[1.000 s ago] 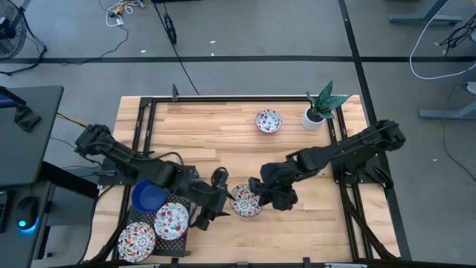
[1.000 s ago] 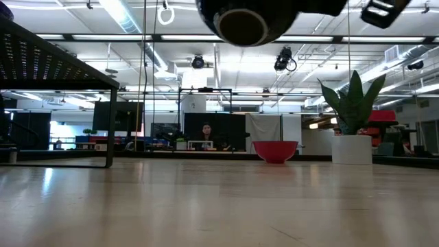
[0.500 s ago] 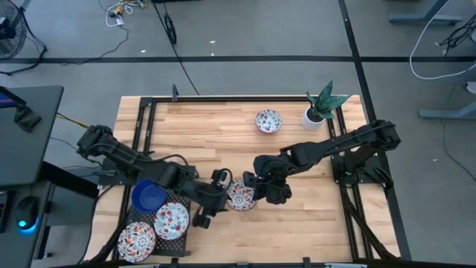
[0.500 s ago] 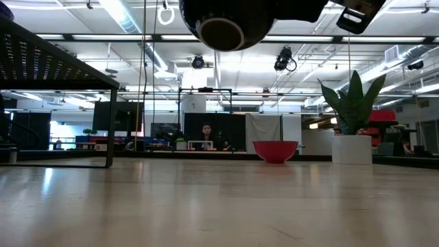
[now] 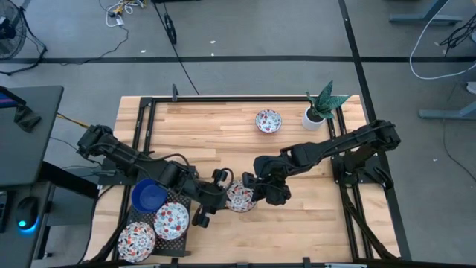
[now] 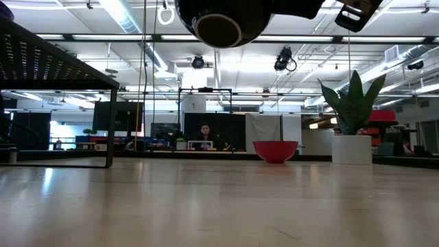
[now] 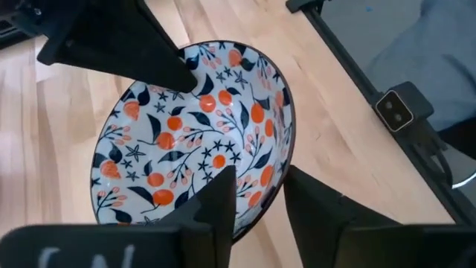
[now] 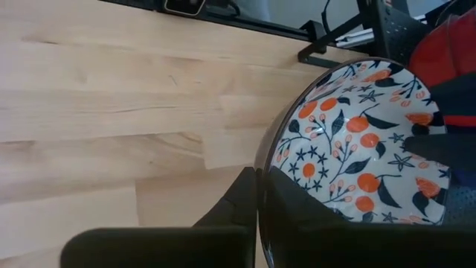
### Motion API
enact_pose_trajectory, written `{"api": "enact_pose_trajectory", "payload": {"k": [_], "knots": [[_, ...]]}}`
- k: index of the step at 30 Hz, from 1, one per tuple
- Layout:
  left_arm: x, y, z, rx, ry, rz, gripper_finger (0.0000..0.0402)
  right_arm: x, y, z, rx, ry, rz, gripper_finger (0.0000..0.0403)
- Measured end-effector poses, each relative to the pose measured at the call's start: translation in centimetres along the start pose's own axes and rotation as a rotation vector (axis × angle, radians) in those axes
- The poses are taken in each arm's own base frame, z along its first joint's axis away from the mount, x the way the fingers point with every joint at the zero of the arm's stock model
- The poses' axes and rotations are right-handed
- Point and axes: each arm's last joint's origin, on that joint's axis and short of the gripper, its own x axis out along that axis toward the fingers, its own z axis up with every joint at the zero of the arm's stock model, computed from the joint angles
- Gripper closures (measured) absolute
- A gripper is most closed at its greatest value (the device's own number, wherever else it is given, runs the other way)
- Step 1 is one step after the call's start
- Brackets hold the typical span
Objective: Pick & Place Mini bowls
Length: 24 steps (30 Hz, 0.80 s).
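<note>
— Three mini bowls sit in the black rack (image 5: 184,238), the nearest thing and the farthest across the bench (image 5: 223,141) from the plant pot (image 5: 313,117): one blue bowl (image 5: 149,195) and two patterned bowls (image 5: 171,219). I'd call those placed.

— And the one in the air?

— That's the held bowl (image 5: 239,198), a patterned one, roughly between the rack and the plant pot and closer to the rack. From bench level its dark underside hangs well clear of the wood.

— Who has it?

— The right gripper (image 8: 258,201) is pinched tight on the rim, on the side facing the plant pot. The left gripper (image 7: 260,197) meets it from the side away from the pot, one finger inside the bowl and one outside. Its jaws stand narrow but apart, with a gap beside the rim, so I judge it hasn't gripped yet.

— So a hand-over?

— It looks like one, midway. The left gripper needs to take hold before the right lets go, and the rack is next.

— Anything left after that?

— One more patterned bowl, the far bowl (image 5: 268,120), stands on the bench just beside the plant pot, untouched. I see five bowls in all: three racked, one in transit, one waiting.
</note>
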Motion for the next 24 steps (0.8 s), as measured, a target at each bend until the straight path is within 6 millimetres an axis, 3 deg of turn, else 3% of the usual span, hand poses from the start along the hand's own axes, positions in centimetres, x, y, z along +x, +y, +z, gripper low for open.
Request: {"api": "enact_pose_trajectory", "payload": {"k": [6,10,24], "knots": [[0.00,0.10,-0.31,0.035,0.033,0.021,0.0241,0.00,-0.23,0.08,0.022,-0.008,-0.023,0.0392],[0.00,0.12,-0.38,0.045,0.040,0.029,0.0241,-0.08,-0.35,-0.10,0.045,-0.008,-0.029,0.0392],[0.02,-0.22,-0.29,0.123,0.024,-0.069,0.0368,-0.19,-0.91,-0.11,0.013,-0.025,-0.079,0.0375]]}}
